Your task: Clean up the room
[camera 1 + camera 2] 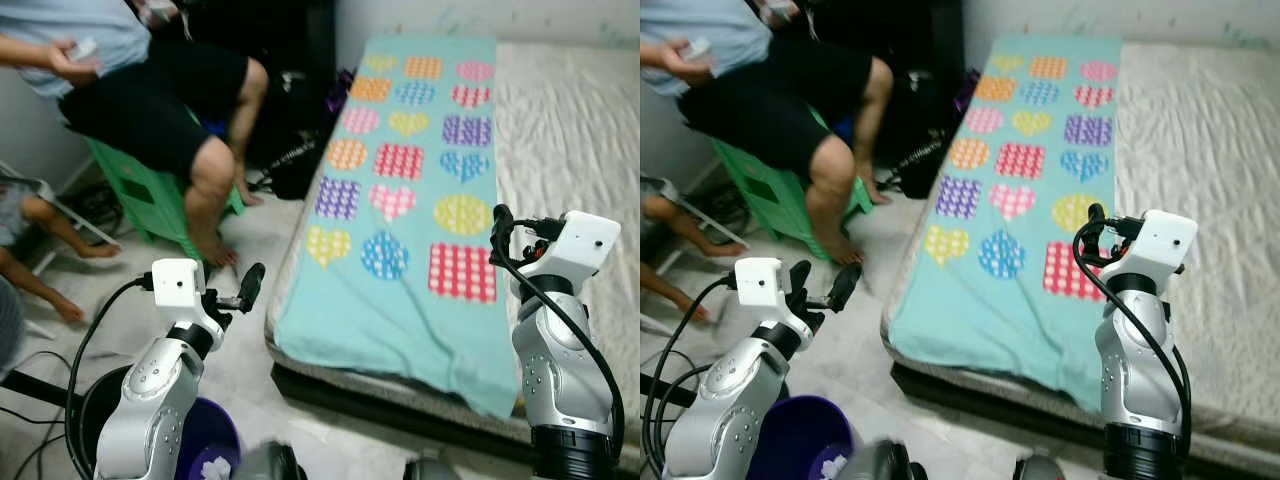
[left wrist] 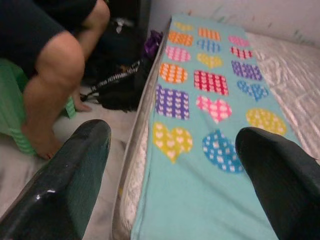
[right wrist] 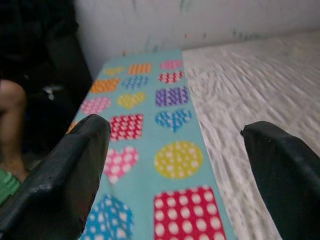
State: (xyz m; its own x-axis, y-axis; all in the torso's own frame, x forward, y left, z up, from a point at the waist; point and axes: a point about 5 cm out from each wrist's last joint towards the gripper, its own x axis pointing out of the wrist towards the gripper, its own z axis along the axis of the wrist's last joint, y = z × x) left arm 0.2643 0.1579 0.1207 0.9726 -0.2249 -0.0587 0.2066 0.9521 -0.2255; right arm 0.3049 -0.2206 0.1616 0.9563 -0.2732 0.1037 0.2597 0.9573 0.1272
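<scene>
The robot stands at the foot of a bed (image 1: 560, 130) that fills the right half of the head views. A turquoise blanket (image 1: 400, 250) printed with coloured hearts, circles and squares lies lengthwise along the bed's left side, its lower edge draped over the mattress end toward the floor (image 1: 250, 240). This blanket is the likely task item, judged from its loose, unfolded lie. The left claw (image 1: 240, 290) is raised at lower left, just off the mattress corner, fingers spread wide and holding nothing. The right claw (image 3: 175, 165) is raised at right above the blanket's right edge, likewise wide open and empty. Both are held level and forward, probably to approach the blanket edge. A person (image 1: 150, 90) sits on a green stool (image 1: 150, 200) at upper left, well apart. A purple bin (image 1: 205, 440) stands at the lower left edge.
</scene>
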